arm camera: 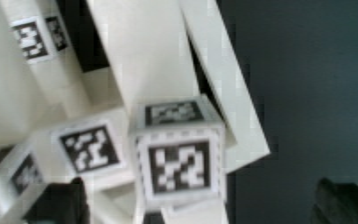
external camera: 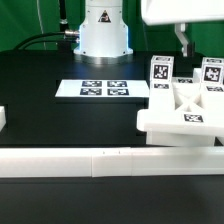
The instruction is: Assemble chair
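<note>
The chair parts lie in a heap at the exterior view's right. They are a flat white panel (external camera: pixel 178 124), a cross-braced frame (external camera: pixel 190 97) on it, and small square legs with tags (external camera: pixel 160 72) (external camera: pixel 212 72). My gripper (external camera: pixel 183 46) hangs just above the heap, over the right tagged leg. In the wrist view the gripper (arm camera: pixel 202 206) is open, with dark fingertips (arm camera: pixel 51 205) far apart at the frame's edge. A tagged square leg (arm camera: pixel 179 152) lies between and below them, untouched, beside frame bars (arm camera: pixel 202 60).
The marker board (external camera: pixel 95 89) lies mid-table before the robot base (external camera: pixel 103 30). A long low white rail (external camera: pixel 100 160) runs along the front. A small white piece (external camera: pixel 3 118) shows at the exterior view's left edge.
</note>
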### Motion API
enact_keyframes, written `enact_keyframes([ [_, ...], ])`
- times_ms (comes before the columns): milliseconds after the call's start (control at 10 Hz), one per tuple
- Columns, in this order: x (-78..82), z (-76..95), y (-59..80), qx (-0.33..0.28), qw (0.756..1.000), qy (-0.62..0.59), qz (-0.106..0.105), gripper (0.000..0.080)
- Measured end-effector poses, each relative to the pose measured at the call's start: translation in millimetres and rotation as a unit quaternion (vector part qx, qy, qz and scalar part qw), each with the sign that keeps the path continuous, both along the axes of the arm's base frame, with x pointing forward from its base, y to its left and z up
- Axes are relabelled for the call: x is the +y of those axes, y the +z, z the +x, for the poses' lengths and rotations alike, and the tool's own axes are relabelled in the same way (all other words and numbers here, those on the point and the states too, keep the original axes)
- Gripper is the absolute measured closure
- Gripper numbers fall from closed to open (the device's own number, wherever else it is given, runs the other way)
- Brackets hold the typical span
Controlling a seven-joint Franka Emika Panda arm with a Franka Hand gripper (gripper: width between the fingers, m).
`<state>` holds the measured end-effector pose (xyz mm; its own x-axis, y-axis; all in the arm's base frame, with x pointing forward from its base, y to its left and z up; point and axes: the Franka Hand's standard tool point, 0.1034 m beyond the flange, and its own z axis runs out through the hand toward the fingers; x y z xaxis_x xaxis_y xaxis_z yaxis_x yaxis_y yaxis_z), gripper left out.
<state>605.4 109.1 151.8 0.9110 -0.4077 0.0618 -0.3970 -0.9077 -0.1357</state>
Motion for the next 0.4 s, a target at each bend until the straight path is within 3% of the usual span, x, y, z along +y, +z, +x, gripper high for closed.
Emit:
enact_keyframes([
  [400, 0.4, -0.2, -4.4, -0.001, 1.000, 0.000, -0.001, 0.0150],
])
